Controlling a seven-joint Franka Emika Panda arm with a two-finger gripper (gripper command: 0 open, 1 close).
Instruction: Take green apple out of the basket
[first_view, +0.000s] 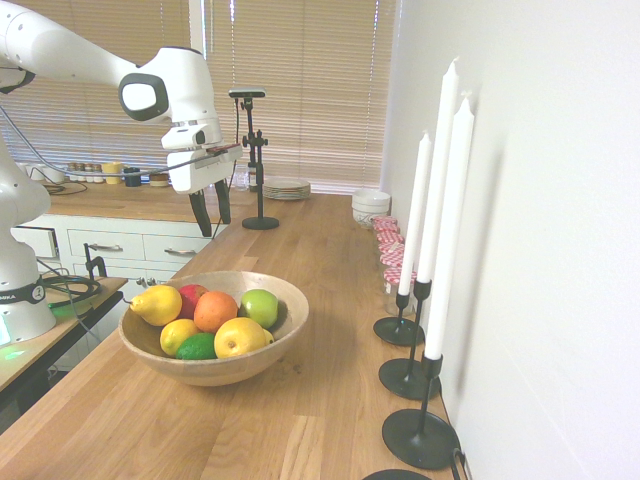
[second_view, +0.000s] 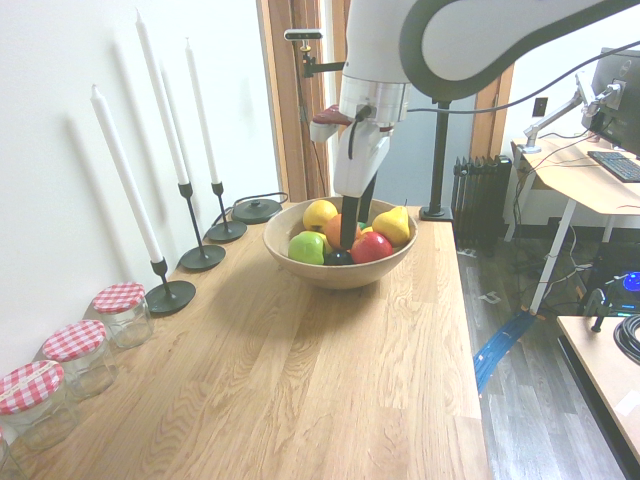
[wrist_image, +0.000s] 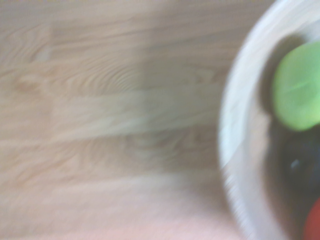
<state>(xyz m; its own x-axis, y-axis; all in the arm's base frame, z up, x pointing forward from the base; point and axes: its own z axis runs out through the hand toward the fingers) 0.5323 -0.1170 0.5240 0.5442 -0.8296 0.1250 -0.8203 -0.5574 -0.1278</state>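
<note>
The gripper (first_view: 211, 212) is held open and empty, high above the counter beyond the basket (first_view: 290, 300). The green apple (first_view: 260, 307) is seen at the basket's far right, pressed against the orange (first_view: 215, 311). On descent, the orange could be nudged or the rim struck, so the apple might be missed or rolled.

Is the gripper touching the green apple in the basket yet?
Apart. The first exterior view shows the gripper with open fingers high above the table, clear space below it, while the green apple sits in the basket.
</note>
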